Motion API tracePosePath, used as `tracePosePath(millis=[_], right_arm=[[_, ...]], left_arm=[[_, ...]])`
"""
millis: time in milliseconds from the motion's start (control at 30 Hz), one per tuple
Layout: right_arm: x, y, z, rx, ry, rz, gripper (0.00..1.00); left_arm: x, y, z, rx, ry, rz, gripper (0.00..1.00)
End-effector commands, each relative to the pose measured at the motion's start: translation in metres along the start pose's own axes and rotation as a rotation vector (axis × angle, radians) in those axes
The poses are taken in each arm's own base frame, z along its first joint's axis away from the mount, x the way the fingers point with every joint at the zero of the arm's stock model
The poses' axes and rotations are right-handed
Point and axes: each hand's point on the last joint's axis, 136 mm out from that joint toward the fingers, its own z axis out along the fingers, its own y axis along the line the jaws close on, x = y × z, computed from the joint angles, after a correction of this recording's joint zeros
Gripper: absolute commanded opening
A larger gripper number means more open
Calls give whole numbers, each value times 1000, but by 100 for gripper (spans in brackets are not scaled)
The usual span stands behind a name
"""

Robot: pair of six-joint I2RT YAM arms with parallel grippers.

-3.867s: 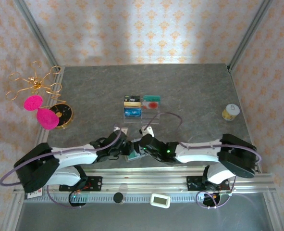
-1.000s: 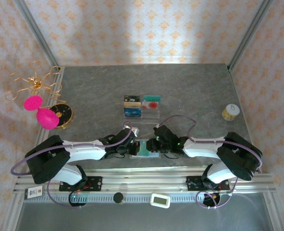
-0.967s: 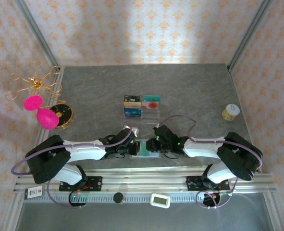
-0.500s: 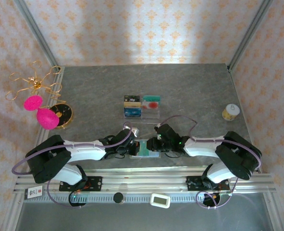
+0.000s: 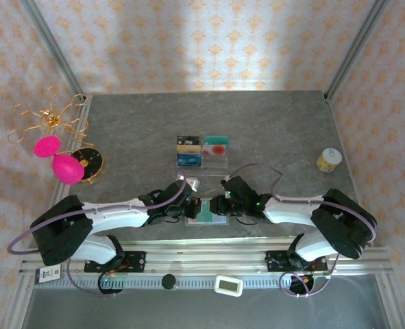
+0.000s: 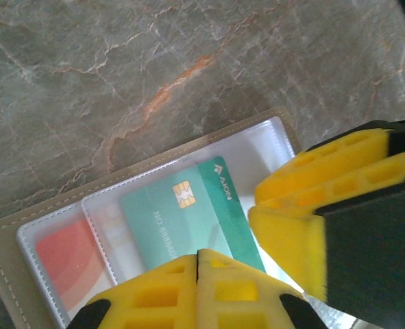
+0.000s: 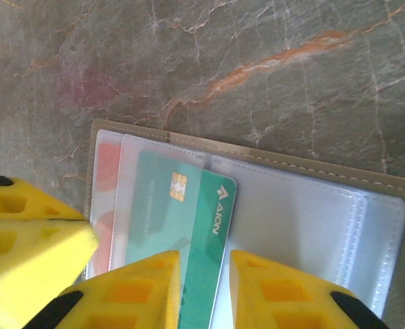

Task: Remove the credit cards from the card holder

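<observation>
Left gripper (image 6: 198, 264) was shut tight, its yellow fingers pressed together with nothing between them. Its tip sat over the middle of the open card holder (image 6: 10, 253) and seemed to bear down on it, though contact could not be made out.

The holder lay flat and spread open on the table (image 7: 257, 68), close to the near edge and between the two arms. In its left pocket, as the left wrist camera saw it, sat a red-blotched card (image 6: 65, 264), fully tucked in. Beside that, a green card (image 7: 212, 226) stuck partway out of its clear sleeve (image 7: 161, 178).

That card's short axis ran straight from the sleeve toward the right gripper (image 7: 205, 274), and its free edge lay under the gap between that gripper's fingers. Those jaws stood a little apart and showed no pinch on anything. The right arm was plainly the nearer to the card, so a pull along that axis, away from the sleeve mouth, looked like the move to make.
</observation>
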Motion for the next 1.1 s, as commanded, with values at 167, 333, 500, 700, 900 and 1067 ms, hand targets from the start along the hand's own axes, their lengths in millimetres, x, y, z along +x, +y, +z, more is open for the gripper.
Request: tracePosePath(millis=[167, 333, 500, 700, 900, 1067], right_arm=[[3, -3, -4, -2, -1, -17, 25], [4, 0, -4, -14, 10, -21, 25], [6, 3, -5, -29, 26, -24, 27], [7, 6, -4, -38, 34, -27, 27], [6, 7, -4, -39, 30, -16, 27], [4, 6, -3, -30, 28, -7, 27]], left_arm=[[16, 16, 8, -55, 34, 12, 0], [22, 28, 11, -97, 49, 10, 0], [28, 36, 7, -110, 51, -6, 0], [39, 41, 11, -110, 82, -19, 0], [48, 47, 14, -123, 104, -16, 0], [50, 49, 13, -124, 105, -17, 0]])
